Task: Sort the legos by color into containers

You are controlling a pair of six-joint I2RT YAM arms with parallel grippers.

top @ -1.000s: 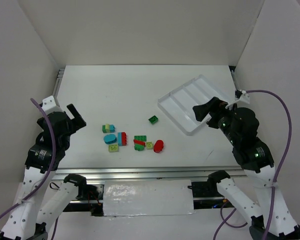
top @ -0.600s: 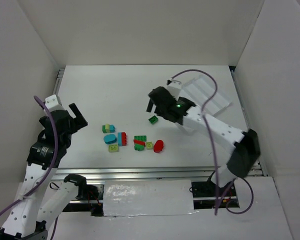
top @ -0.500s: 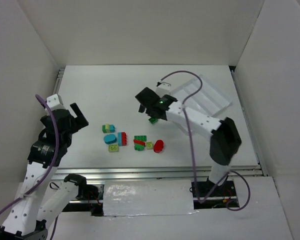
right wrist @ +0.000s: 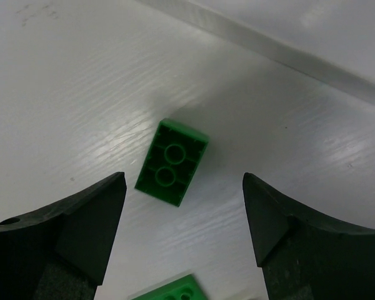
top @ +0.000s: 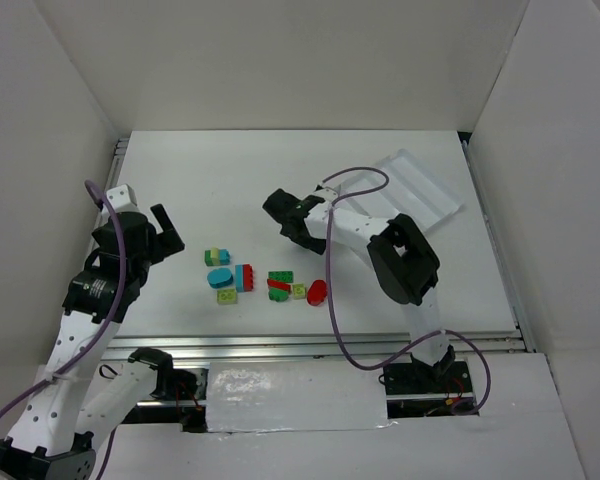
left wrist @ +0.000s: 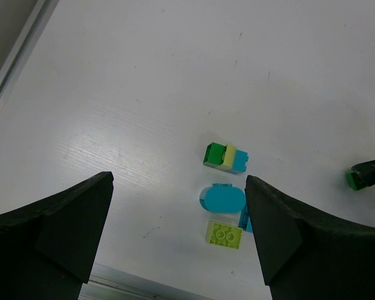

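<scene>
Right gripper has swung left off the white tray. Its jaws are wide, with a dark green lego lying between them on the table: glossy rectangular plastic with two round studs. Left gripper is wide too.

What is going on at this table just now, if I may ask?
Two robot arms are sorting lego bricks by colour into a white tray. The right gripper hangs open over a lone green brick, which lies on the table between its fingers, not gripped. The left gripper, also open, hovers to the left of the other bricks. No brick shows in the visible part of the tray.
</scene>
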